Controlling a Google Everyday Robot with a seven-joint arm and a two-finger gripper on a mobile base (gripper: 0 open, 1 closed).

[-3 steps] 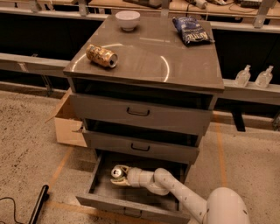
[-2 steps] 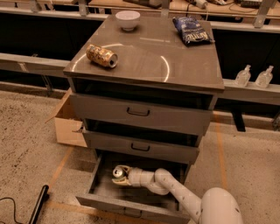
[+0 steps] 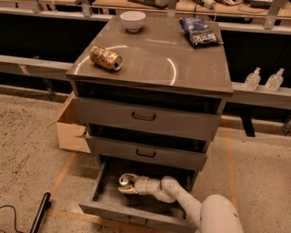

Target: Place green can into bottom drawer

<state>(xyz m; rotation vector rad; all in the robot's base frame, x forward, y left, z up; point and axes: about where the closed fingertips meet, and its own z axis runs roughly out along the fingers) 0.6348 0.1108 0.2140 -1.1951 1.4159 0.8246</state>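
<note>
The pincer (image 3: pixel 122 184) is gripping the green can (image 3: pixel 123 179) upright inside the bottom drawer (image 3: pixel 109 211), toward its 9 o'clock side.

I read this as a lab or workshop: speckled bare floor (image 3: pixel 27 154) with orange tape lines (image 3: pixel 226 150), a lone grey cabinet (image 3: pixel 154 59), long benches (image 3: pixel 191 5) far behind, pump bottles (image 3: pixel 253 79) on a ledge (image 3: pixel 263 94) at right, a cardboard box (image 3: pixel 70 132) at left. My hand (image 3: pixel 126 184) is in the bottom drawer (image 3: pixel 107 191), clasping the green can (image 3: pixel 123 180).
</note>
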